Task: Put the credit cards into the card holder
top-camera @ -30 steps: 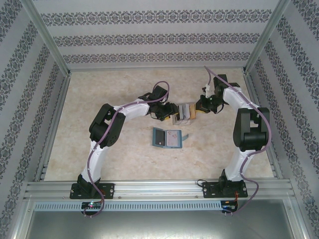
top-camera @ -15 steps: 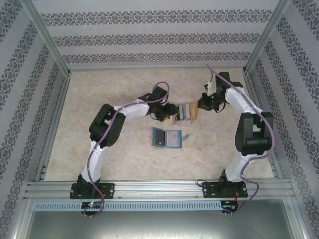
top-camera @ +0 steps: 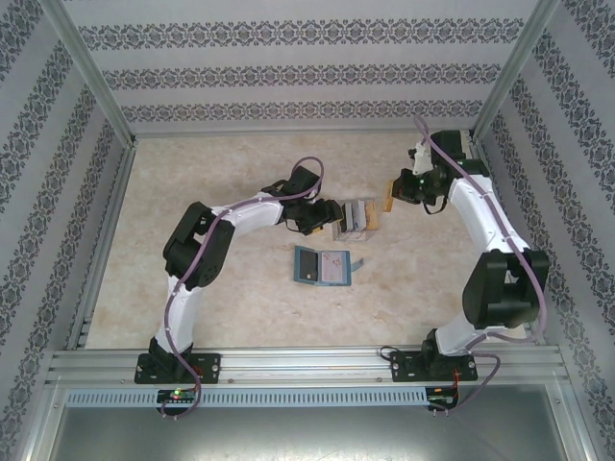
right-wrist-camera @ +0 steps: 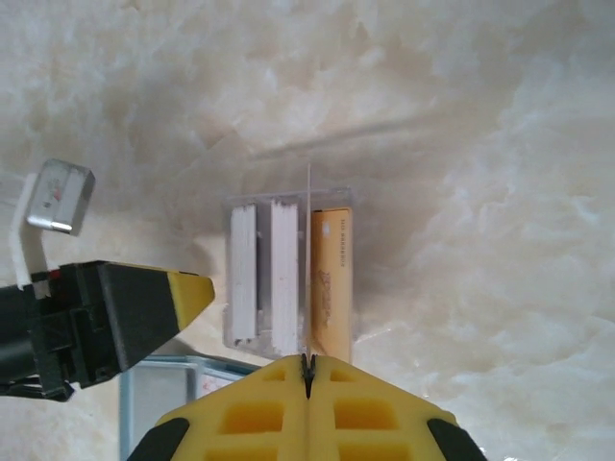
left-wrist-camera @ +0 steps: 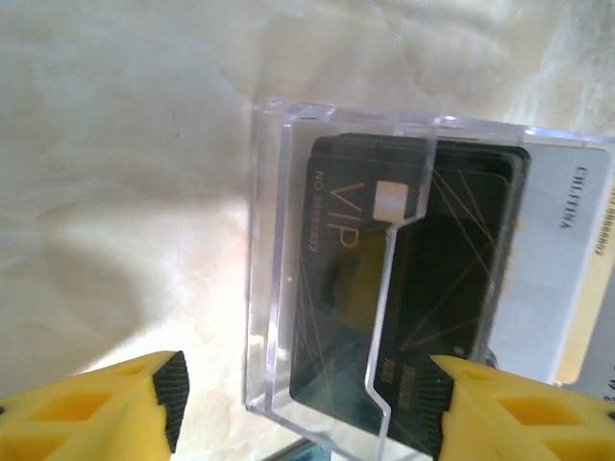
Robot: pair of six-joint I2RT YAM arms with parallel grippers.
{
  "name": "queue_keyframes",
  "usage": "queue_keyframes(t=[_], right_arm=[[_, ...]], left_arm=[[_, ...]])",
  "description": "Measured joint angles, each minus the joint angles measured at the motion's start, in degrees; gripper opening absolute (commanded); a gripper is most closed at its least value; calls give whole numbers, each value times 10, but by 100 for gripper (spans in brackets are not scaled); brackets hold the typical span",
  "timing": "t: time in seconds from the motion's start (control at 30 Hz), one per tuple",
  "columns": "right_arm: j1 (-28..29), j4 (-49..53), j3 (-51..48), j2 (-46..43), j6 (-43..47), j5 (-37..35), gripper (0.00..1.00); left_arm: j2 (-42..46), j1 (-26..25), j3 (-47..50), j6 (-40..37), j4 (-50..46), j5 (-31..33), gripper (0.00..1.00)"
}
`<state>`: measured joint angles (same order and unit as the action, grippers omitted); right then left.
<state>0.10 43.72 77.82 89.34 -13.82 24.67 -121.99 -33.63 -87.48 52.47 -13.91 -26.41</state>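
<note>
Marbled beige table point(top-camera: 211, 163): left hand point(left-wrist-camera: 309, 394) spread astride clear case point(left-wrist-camera: 279, 240) of glossy dark credit cards point(left-wrist-camera: 423, 288); right hand point(right-wrist-camera: 307, 363) pressed together; teal card holder point(top-camera: 309, 265) flat nearby.

Cut by right edge: white card point(left-wrist-camera: 567, 221), print blurred. Hidden behind dark card point(left-wrist-camera: 423, 259): faces of cards beneath point(left-wrist-camera: 526, 165). Clipped at bottom: box point(left-wrist-camera: 279, 317), wallet point(right-wrist-camera: 159, 384). Edge-on in right gripper point(right-wrist-camera: 307, 370): held card point(right-wrist-camera: 309, 250), face untold.

We are in a robotics lab cell: aluminium frame posts point(top-camera: 91, 72) box in a marble-look desk point(top-camera: 221, 163), wallpaper-printed panels point(top-camera: 307, 72) stand as walls, and the left arm point(top-camera: 207, 240) and right arm point(top-camera: 500, 288) are bolted to a metal rail point(top-camera: 307, 363).
</note>
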Motion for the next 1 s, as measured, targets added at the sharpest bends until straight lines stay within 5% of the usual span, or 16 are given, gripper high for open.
queue_keyframes(t=[0.3,0.57,1.0], right_arm=[[2,-85,-126,-109,-70,140,0],[68,-130,-158,-115,-84,233,0],[72,-149,-158,-96,-83,287,0]], left_arm=[[121,0,95,-17,37,11,80],[175,12,168,18,224,-121,79],[175,19,198,71,375,-235,14]])
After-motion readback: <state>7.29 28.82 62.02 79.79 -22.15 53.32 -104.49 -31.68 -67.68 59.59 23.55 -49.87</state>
